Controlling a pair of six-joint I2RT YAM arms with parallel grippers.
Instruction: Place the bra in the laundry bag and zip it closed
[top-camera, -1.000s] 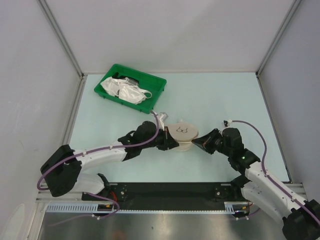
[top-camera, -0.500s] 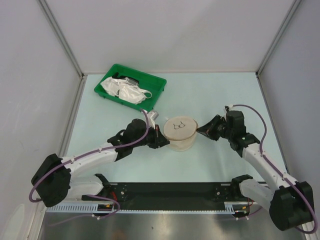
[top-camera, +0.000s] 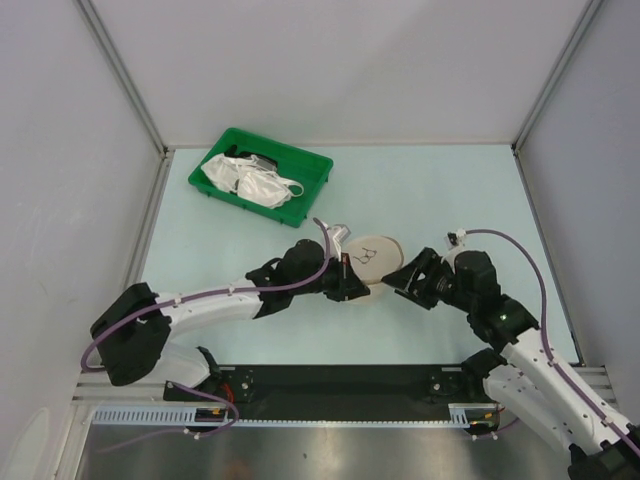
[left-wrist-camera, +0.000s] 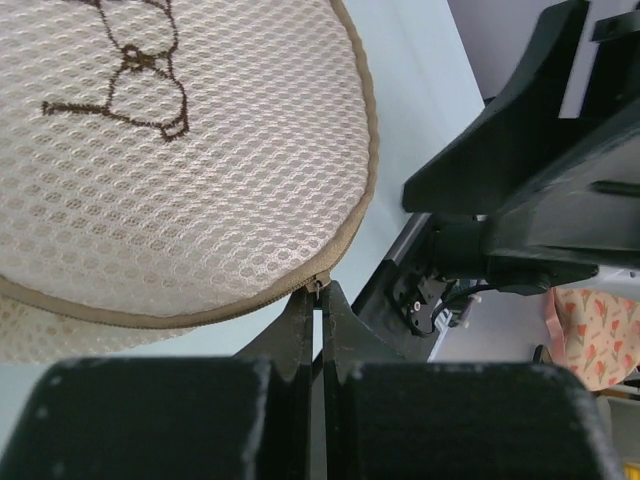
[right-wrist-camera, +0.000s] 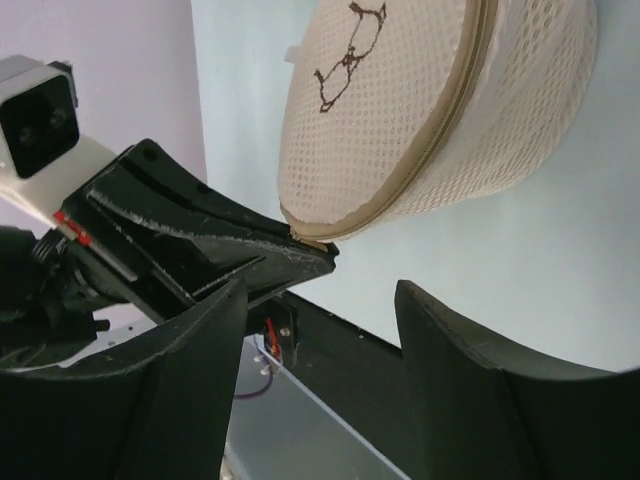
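The left end effector (left-wrist-camera: 318, 305) is pinched narrow on the zip pull (left-wrist-camera: 318, 284) at the rim of the laundry bag (top-camera: 372, 260), which sits tilted on the tabletop (top-camera: 450, 200) right at its fingertips. The right end effector (top-camera: 398, 284) stands wide, with the bag just ahead of its fingers and apart from them.

On the laundry bag (left-wrist-camera: 200, 200), beige honeycomb mesh is noted, edged by a tan zip (left-wrist-camera: 372, 140), with a bra outline (left-wrist-camera: 130, 70) drawn in dark brown. A bright green tray (top-camera: 290, 150) is seen holding shiny white bras (top-camera: 250, 182). The table (top-camera: 430, 190) is recorded as pale mint.
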